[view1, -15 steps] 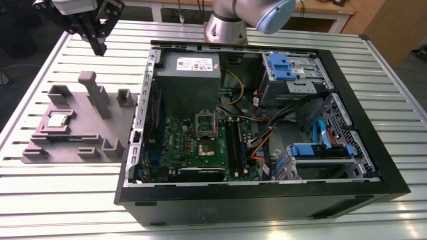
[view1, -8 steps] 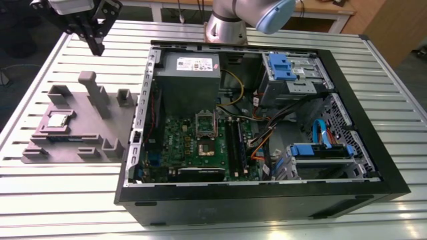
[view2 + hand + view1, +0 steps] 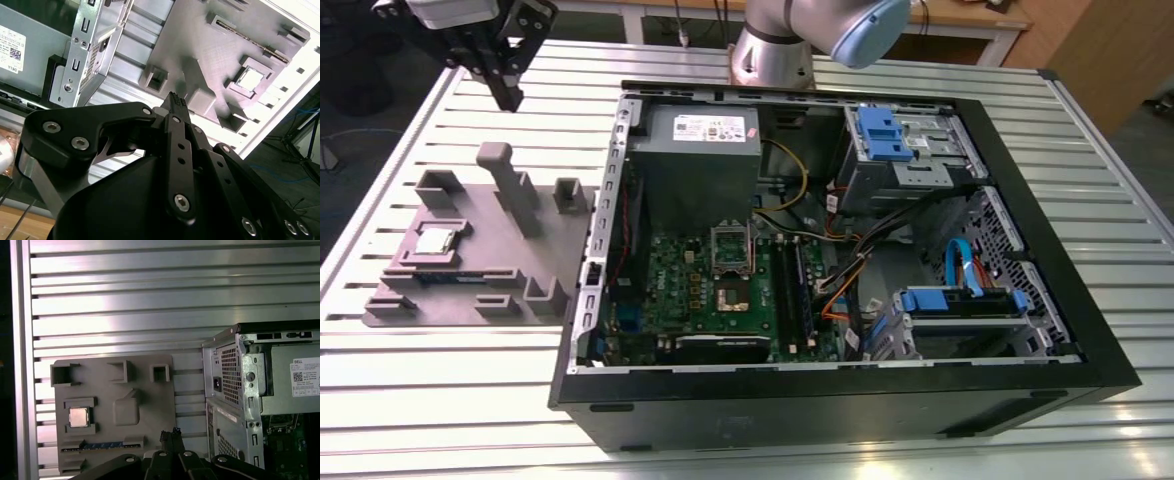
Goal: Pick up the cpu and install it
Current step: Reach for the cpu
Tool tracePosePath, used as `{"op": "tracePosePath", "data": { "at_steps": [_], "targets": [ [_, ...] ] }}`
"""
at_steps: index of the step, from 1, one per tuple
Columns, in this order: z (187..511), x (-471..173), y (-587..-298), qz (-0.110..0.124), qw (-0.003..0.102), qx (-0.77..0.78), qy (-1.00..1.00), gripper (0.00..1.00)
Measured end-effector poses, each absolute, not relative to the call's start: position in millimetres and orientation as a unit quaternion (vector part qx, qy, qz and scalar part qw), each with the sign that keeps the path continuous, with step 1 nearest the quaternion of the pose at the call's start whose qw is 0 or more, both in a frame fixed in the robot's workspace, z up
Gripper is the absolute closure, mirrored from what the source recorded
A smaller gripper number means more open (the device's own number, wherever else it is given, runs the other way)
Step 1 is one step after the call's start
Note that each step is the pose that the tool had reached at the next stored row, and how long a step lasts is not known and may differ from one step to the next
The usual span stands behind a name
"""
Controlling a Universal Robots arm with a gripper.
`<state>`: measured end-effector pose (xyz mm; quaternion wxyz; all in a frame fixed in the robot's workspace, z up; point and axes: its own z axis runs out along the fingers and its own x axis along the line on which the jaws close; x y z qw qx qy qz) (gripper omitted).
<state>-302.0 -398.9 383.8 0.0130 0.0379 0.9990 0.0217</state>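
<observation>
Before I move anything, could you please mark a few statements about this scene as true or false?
1. The cpu lies in a recess of the grey fixture. True.
2. The gripper is holding the cpu. False: the gripper hangs above the table, apart from the cpu and holding nothing.
3. The computer case is open, with its motherboard showing. True.
4. The grey fixture lies inside the computer case. False: it lies on the slatted table beside the case, on the exterior view's left.
</observation>
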Motion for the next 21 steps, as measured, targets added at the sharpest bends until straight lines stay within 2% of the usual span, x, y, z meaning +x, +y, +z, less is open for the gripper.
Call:
{"op": "tracePosePath", "data": {
  "at_steps": [21],
  "targets": [
    [383.5, -308.6, -398.9, 0.022, 0.013, 0.038, 0.999, 0.90]
  ]
}}
